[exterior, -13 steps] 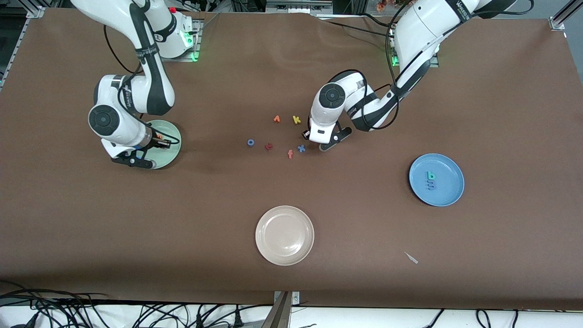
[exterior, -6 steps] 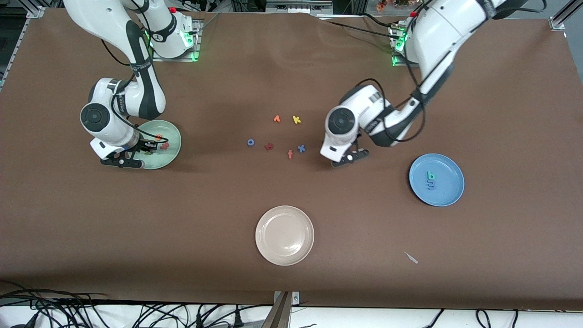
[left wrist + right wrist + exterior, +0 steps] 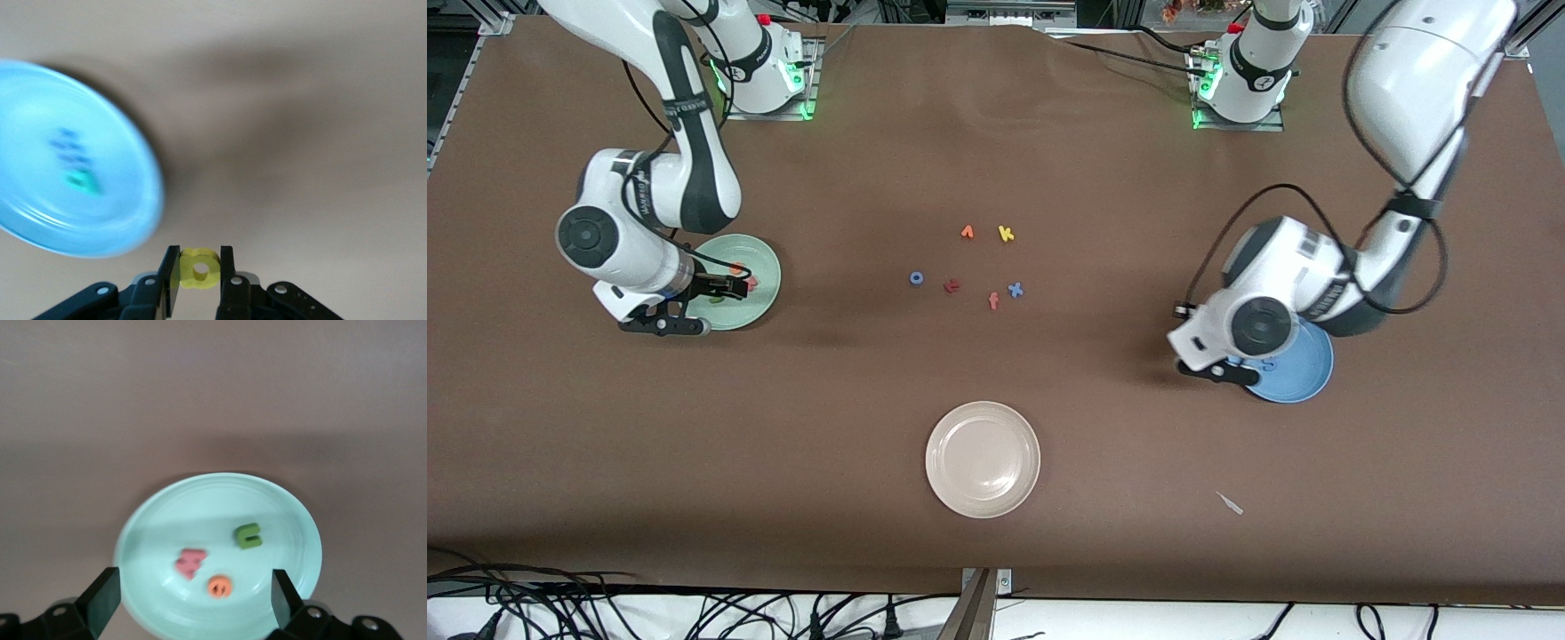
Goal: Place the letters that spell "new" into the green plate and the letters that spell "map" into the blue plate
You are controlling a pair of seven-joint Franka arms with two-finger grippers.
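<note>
Yellow a [image 3: 198, 268] clamped in left pincer [image 3: 199, 270], now carried from the loose letters to the blue plate's [image 3: 1307, 378] rim; m, p already inside. Right pincer [image 3: 193, 593] just spread wide above the green plate [image 3: 280, 513], "new" complete there.

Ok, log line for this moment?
left gripper: shut on yellow a, by blue plate | right gripper: open over green plate

- The left arm's wrist covers half the blue plate [image 3: 1303, 378]; its two letters [image 3: 75, 163] are just smears in the left wrist view
- The right gripper [image 3: 195, 595] cut off below its fingertips
</note>
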